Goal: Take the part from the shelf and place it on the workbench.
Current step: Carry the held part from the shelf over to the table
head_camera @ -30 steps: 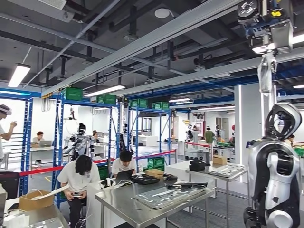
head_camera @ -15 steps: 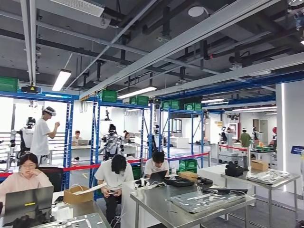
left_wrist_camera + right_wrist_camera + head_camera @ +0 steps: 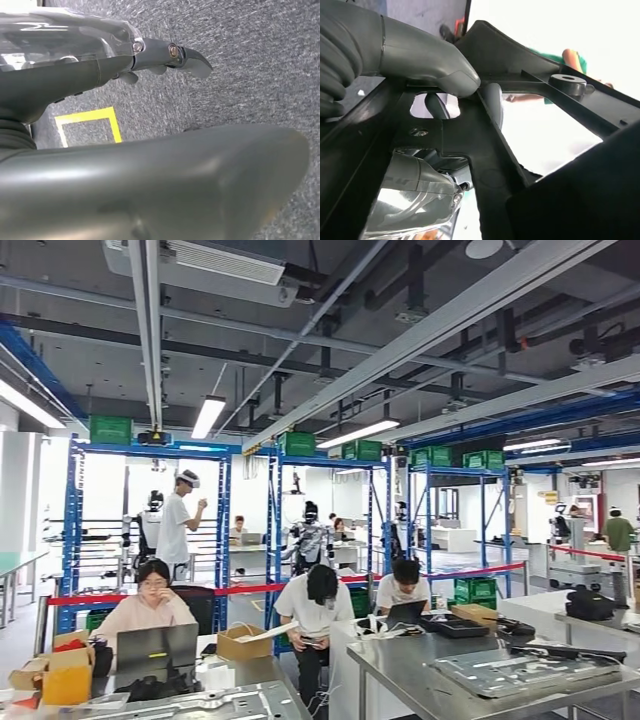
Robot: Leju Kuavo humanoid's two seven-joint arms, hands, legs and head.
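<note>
The part [image 3: 490, 145] is a black plastic frame with cut-outs and a round boss. My right hand [image 3: 414, 55] grips it, the thumb pressed on one face and the fingers [image 3: 433, 105] showing through an opening from behind. My left hand [image 3: 113, 150] hangs over grey carpet with its fingers [image 3: 181, 55] stretched out and nothing in it. In the head view a steel workbench [image 3: 423, 665] carrying flat metal sheets stands at the lower right. Blue shelf racks [image 3: 223, 530] stand further back.
A second steel table [image 3: 249, 702] lies at the bottom left, with a laptop [image 3: 155, 648] and cardboard boxes [image 3: 243, 642] behind it. Three people sit there, one [image 3: 151, 605] behind the laptop. A red barrier tape [image 3: 241, 590] crosses the racks. Yellow floor tape [image 3: 86, 117] marks the carpet.
The camera has swung left, so the whole scene has slid to the right. The silver robot at the right edge has left the picture and a seated person with a laptop has come in at the left.
</note>
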